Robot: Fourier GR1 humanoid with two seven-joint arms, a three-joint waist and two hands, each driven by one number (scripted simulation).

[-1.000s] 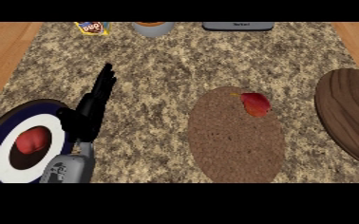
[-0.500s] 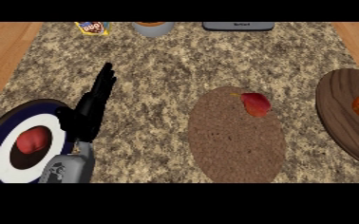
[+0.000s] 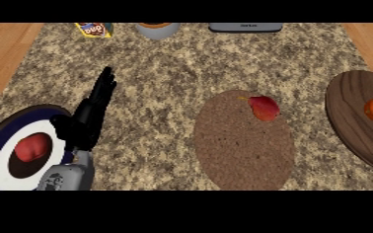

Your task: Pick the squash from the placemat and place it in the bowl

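Note:
A red pear (image 3: 264, 107) lies on the upper right part of the brown oval placemat (image 3: 244, 150), right of the counter's middle. The plate (image 3: 27, 114), navy-rimmed and white inside, sits at the lower left and holds a red rounded item (image 3: 30, 148). My left hand (image 3: 89, 116) is over the plate's right rim with its fingers straight, pointing away from me. It holds nothing and is well left of the placemat. My right hand does not show.
A dark wooden bowl (image 3: 348, 109) lies at the right edge with the orange (image 3: 368, 109) squash in it. Along the back stand a yellow-and-blue packet (image 3: 94, 29), a grey cup (image 3: 158, 30) and a dark grey device (image 3: 245, 27).

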